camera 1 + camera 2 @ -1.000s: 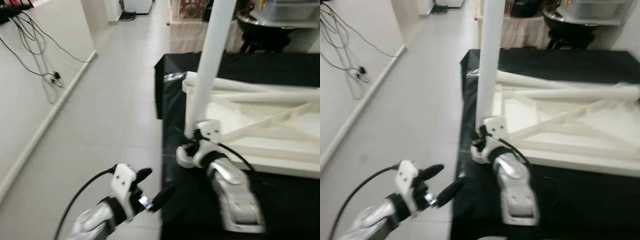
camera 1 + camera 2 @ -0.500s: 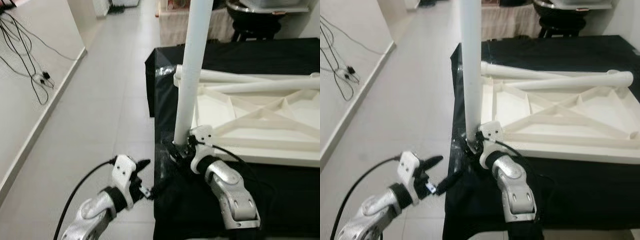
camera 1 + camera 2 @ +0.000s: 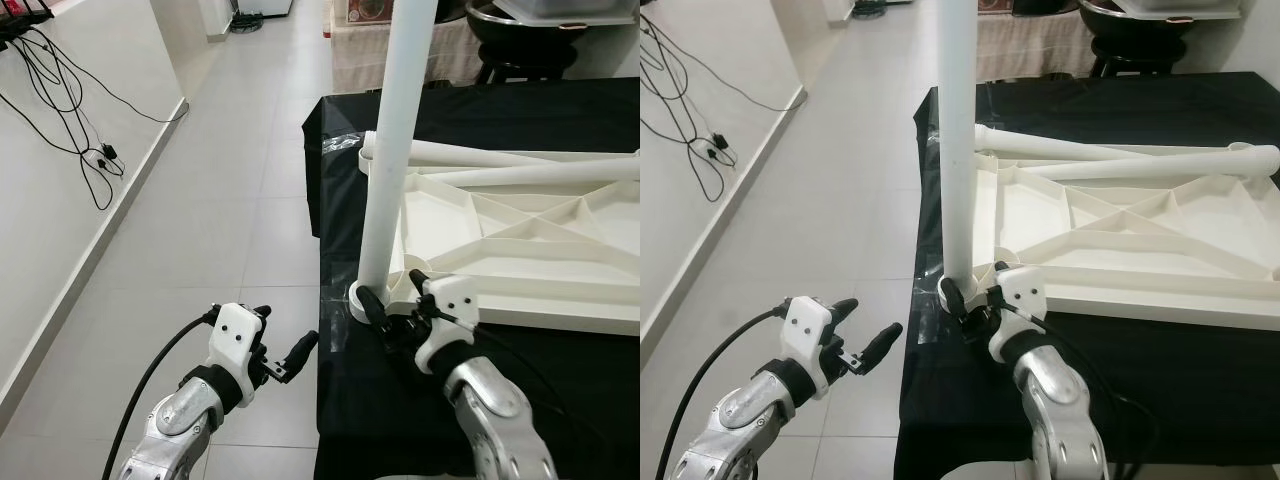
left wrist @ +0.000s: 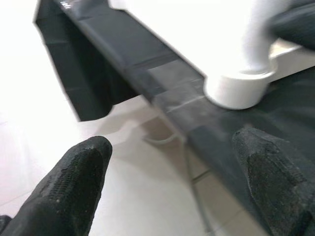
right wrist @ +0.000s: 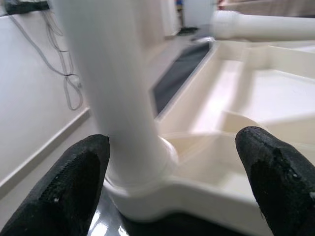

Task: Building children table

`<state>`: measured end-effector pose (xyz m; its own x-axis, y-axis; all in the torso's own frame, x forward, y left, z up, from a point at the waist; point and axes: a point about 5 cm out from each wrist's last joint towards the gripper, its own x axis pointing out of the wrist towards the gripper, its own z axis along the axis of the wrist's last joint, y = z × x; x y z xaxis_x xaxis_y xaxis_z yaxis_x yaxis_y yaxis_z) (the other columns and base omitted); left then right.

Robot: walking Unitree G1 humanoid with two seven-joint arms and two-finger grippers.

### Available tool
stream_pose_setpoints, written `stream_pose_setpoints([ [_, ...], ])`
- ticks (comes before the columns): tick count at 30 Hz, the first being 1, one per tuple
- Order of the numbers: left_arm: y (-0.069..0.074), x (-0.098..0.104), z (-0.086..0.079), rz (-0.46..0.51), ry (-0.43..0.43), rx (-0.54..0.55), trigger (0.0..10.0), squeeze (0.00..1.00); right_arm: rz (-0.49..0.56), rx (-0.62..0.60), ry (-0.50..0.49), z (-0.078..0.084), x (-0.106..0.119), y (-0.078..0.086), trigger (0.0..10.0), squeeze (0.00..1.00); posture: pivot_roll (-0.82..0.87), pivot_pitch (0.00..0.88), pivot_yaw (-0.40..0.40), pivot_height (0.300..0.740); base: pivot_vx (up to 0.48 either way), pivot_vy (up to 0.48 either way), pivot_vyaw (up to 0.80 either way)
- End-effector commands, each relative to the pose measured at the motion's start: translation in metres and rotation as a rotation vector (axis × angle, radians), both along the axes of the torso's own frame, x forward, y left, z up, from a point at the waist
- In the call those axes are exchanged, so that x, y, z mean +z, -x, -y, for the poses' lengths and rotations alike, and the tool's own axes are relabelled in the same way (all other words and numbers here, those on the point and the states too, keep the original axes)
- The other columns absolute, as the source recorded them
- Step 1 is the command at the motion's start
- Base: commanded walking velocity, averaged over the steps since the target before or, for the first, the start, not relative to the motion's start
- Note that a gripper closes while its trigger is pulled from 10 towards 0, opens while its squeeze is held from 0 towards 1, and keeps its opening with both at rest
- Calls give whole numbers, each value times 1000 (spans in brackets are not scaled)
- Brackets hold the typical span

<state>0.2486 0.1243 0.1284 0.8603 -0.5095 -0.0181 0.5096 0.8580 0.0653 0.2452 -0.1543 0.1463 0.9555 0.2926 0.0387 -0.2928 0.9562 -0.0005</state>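
An upturned white table top (image 3: 520, 262) lies on a black-covered surface (image 3: 560, 400). One white leg (image 3: 392, 170) stands upright in its near-left corner socket (image 4: 238, 91). Two more white legs (image 3: 520, 165) lie along the top's far edge. My right gripper (image 3: 392, 322) is open at the base of the upright leg (image 5: 108, 98), which stands between its fingers (image 5: 81, 172), close to one of them. My left gripper (image 3: 285, 335) is open over the floor, just left of the black cover's edge, with nothing in it.
Grey tiled floor (image 3: 220, 200) runs along the left of the covered surface. Black cables (image 3: 70, 90) hang on the white wall at far left. A dark pot on a stool (image 3: 520, 30) and a cloth-covered stand (image 3: 355, 50) are behind the surface.
The camera has shifted and steadied. My right wrist has drawn slightly back toward me from the leg's base. The leg stays upright. My left gripper stays beside the cover's edge.
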Motion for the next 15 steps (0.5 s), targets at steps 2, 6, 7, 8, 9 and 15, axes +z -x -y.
stream_pose_setpoints([
  [2, 0, -7, -9, -21, -24, 80, 10000, 0, 8, 88, -3, -6, 1, 13, 10000, 0, -78, 120, 73, 740, 0, 0, 0],
  [6, -1, -10, -11, -30, -45, 114, 10000, 0, 4, 99, 5, -8, -1, 14, 10000, 0, -76, 109, 72, 740, 0, 360, 0],
  [7, -1, -10, -12, -28, -50, 117, 10000, 0, 2, 98, -2, -8, -2, 13, 10000, 0, -76, 109, 72, 740, 0, 480, 0],
  [8, -1, -10, -12, -28, -50, 117, 10000, 0, 2, 98, -2, -8, -2, 13, 10000, 0, -76, 109, 72, 740, 0, 480, 0],
  [9, -2, -11, -12, -27, -51, 119, 10000, 0, 2, 107, -17, -8, -2, 13, 10000, 0, -75, 103, 69, 740, 0, 480, 0],
  [15, -3, -13, -12, -31, -48, 120, 10000, 0, 5, 183, -41, -12, -4, 17, 10000, 0, -79, 88, 67, 740, 0, 480, 0],
])
